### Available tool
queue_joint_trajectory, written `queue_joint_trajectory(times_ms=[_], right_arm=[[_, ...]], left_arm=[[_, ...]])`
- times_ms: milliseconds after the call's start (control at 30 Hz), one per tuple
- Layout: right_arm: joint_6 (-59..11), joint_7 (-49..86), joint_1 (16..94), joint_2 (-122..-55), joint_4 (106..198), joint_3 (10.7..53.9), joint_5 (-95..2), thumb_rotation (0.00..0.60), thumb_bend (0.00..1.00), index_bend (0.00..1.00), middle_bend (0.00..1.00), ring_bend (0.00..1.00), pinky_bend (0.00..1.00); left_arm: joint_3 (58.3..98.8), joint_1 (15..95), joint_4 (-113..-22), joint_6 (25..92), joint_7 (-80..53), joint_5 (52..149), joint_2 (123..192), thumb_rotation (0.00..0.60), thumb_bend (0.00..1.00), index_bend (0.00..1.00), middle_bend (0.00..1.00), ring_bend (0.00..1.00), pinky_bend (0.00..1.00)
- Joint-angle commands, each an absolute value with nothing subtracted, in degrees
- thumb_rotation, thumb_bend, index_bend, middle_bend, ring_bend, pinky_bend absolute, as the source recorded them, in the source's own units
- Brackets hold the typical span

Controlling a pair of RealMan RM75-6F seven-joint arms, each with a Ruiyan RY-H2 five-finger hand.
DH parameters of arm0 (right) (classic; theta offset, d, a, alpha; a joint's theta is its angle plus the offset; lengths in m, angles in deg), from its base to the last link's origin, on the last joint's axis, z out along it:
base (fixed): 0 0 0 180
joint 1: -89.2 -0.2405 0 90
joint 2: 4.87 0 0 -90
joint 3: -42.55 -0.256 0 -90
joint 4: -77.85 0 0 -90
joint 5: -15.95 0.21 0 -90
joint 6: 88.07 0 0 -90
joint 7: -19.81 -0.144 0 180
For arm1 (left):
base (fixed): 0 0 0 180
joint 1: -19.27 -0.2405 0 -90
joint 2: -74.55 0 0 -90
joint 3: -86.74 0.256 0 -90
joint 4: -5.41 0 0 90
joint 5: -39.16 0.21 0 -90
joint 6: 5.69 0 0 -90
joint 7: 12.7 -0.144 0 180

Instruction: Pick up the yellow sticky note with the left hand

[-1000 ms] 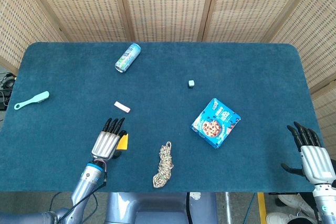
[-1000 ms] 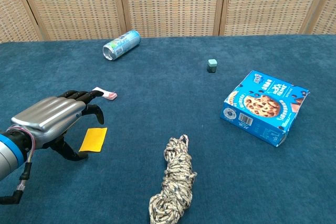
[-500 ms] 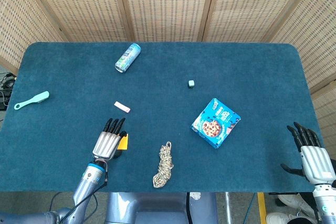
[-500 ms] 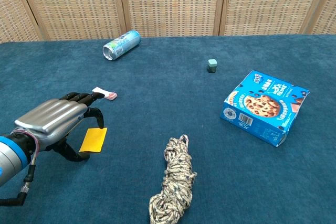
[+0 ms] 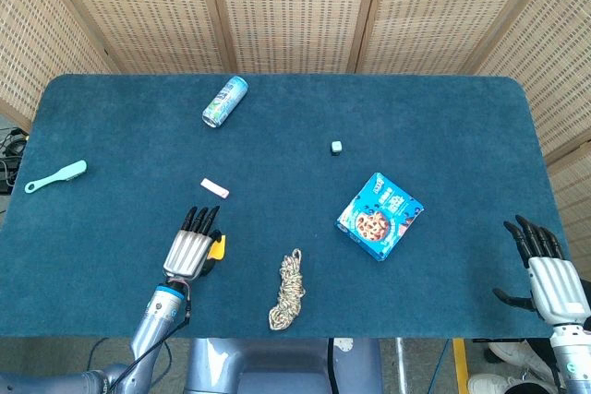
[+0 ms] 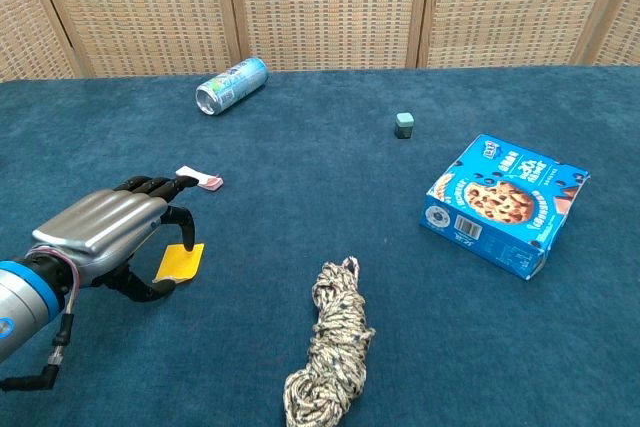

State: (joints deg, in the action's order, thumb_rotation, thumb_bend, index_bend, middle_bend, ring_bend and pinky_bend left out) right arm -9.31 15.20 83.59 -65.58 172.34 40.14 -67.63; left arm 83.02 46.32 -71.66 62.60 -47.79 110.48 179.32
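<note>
- The table point(image 5: 462, 117) carries a deep blue, carpet-like felt cover with rounded far corners; woven rattan screens in pale wooden frames stand behind its far edge.
- The left hand point(image 6: 105, 232), with a ribbed silver metal back and black fingers point(image 6: 150, 185), sits low over the cloth near the front edge, left of centre. Its fingers are bent down and slightly apart, and a fingertip and the thumb meet the near-left side of the yellow sticky note point(image 6: 179, 263); whether they truly pinch it I cannot tell.
- The sticky note, a thin flat paper square, lies just right of that hand, its left part hidden under the fingers in the head view point(image 5: 218, 247).
- The right hand point(image 5: 543, 265) hovers above the table's front right corner, fingers spread and straight, nothing in it.
- A coiled bundle of mottled beige rope point(image 6: 330, 352) lies by the front edge, near the centre.
- A glossy blue cardboard cookie box point(image 6: 504, 203) lies flat right of centre.
- A cylindrical metal drink can point(image 6: 231, 85) lies on its side near the far edge, left of centre.
- A small grey-green cube point(image 6: 404, 125) sits near the middle.
- A small pink-and-white flat wrapper point(image 6: 200, 179) lies just beyond the left fingertips.
- A mint plastic brush point(image 5: 55, 176) lies by the left edge.
</note>
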Motion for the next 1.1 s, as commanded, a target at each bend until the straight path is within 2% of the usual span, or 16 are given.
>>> queue_joint_trajectory(times_ms=[33, 400, 767, 1100], right_arm=[[-9.41, 15.18, 83.56, -65.58, 172.35, 40.15, -67.57, 0.6, 0.0, 0.0, 0.0, 0.0, 0.0], [-9.56, 14.86, 83.53, -65.42, 172.47, 40.24, -67.66, 0.6, 0.0, 0.0, 0.0, 0.0, 0.0], [-9.62, 14.64, 83.51, -65.32, 172.52, 40.26, -67.66, 0.6, 0.0, 0.0, 0.0, 0.0, 0.0], [-9.54, 14.45, 83.55, -65.26, 172.54, 40.3, -67.75, 0.6, 0.0, 0.0, 0.0, 0.0, 0.0]], left_arm=[[82.96, 46.31, -71.81, 62.45, -47.16, 110.66, 179.27, 0.6, 0.32, 0.43, 0.0, 0.0, 0.0], [83.01, 46.29, -71.83, 61.93, -46.44, 111.04, 179.08, 0.6, 0.44, 0.5, 0.0, 0.0, 0.0], [82.71, 46.33, -73.43, 60.65, -46.91, 109.59, 178.01, 0.6, 0.44, 0.49, 0.0, 0.0, 0.0], [82.54, 46.52, -75.01, 59.69, -47.14, 108.44, 177.06, 0.6, 0.44, 0.52, 0.0, 0.0, 0.0]])
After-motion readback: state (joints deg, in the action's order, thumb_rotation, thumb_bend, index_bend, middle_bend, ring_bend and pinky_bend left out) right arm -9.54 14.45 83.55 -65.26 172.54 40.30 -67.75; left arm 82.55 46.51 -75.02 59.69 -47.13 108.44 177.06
